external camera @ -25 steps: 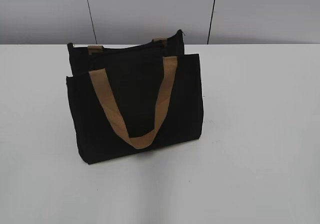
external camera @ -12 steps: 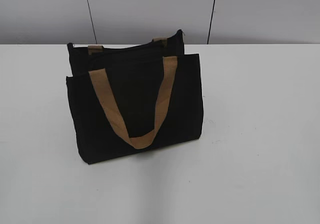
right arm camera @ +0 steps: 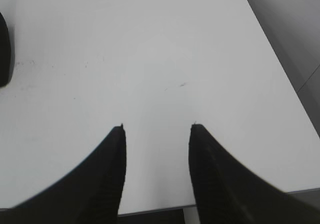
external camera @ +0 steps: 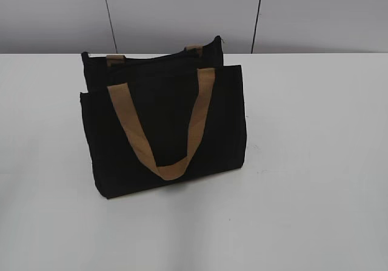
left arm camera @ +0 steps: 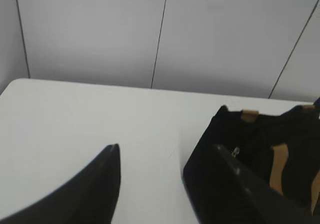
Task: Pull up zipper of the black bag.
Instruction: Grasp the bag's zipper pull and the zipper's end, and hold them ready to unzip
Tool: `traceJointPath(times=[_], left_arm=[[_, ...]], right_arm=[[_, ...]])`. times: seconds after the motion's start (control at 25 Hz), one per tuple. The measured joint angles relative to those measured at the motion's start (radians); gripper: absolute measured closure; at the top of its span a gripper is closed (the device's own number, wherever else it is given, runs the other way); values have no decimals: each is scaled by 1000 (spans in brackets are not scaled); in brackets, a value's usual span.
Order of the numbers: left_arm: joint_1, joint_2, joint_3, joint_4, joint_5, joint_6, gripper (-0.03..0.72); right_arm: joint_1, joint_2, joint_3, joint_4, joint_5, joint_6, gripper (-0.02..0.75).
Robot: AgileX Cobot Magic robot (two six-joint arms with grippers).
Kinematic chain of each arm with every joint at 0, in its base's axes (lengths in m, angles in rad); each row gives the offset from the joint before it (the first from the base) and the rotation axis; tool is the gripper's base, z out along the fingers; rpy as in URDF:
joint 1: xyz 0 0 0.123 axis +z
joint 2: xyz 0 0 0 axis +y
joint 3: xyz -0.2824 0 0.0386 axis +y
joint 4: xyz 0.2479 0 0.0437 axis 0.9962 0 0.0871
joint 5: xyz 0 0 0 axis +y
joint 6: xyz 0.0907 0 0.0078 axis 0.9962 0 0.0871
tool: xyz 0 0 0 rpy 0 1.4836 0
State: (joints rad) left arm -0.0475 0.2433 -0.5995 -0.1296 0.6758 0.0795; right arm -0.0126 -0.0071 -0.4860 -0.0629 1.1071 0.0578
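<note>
The black bag (external camera: 163,125) stands upright on the white table (external camera: 315,162), its tan strap handle (external camera: 167,131) hanging down the front. In the left wrist view the bag (left arm camera: 260,144) is at the right, and the small silver zipper pull (left arm camera: 236,151) shows on its near end. My left gripper (left arm camera: 165,151) is open and empty, its right finger in front of the bag's end. My right gripper (right arm camera: 157,126) is open and empty over bare table, with a black edge of the bag (right arm camera: 4,48) at the far left. Neither gripper shows in the exterior view.
Grey wall panels (external camera: 182,10) stand behind the table. The table's near edge (right arm camera: 150,209) lies under my right gripper and its right edge (right arm camera: 280,68) runs along the right wrist view.
</note>
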Motion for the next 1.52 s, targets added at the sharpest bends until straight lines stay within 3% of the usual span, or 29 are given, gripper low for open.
traceJointPath(times=[0.4,0.72,0.88,1.0,1.24,1.52], left_arm=[[-139,340,24,-43,-432,113,257],[-217,663,212,-55,-945,120,256],[-244,804,310,-46,-1184,48,256],[-269,922,367,-2,-1320,-16,256],[-284,1178,418,207,-1571,-88,256],[-284,1470,418,229,-1814,-93,267]], right_arm=[[0,0,0,0,0,0,409],[0,0,0,0,0,0,409],[0,0,0,0,0,0,409],[0,0,0,0,0,0,409],[0,0,0,0,0,0,409],[0,0,0,0,0,0,409]])
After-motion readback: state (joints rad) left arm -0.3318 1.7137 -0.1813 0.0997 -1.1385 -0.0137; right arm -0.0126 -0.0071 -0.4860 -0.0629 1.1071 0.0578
